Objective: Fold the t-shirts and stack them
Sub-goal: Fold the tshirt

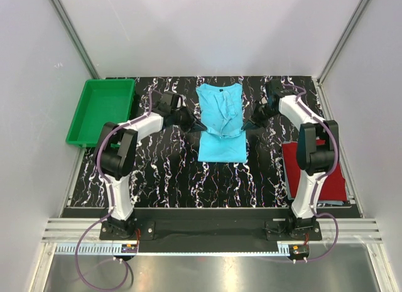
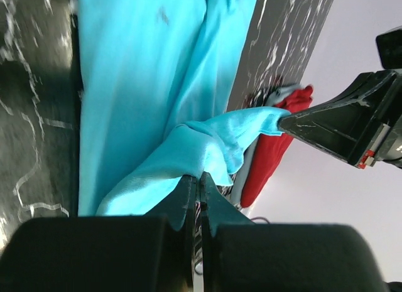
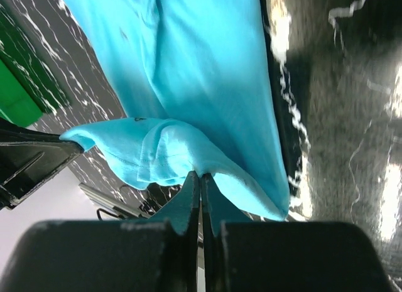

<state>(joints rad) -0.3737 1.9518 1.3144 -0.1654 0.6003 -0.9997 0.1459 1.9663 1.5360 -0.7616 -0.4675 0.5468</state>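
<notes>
The turquoise t-shirt (image 1: 220, 119) lies in the middle of the dark marbled table, neck toward the far side and sleeves folded inward. Both arms reach in from either side. My left gripper (image 1: 200, 125) is shut on its left edge, and in the left wrist view the gripper (image 2: 199, 177) pinches a raised fold of the turquoise t-shirt (image 2: 138, 85). My right gripper (image 1: 249, 124) is shut on the opposite edge, its tips (image 3: 200, 176) clamping the turquoise t-shirt (image 3: 201, 66). Between the two grips the cloth is lifted and bunched. The dark red t-shirt (image 1: 314, 173) lies folded at the right, partly behind the right arm.
A green plastic tray (image 1: 100, 110) stands at the table's far left corner. White walls close in the back and both sides. The arm bases sit on a rail at the near edge.
</notes>
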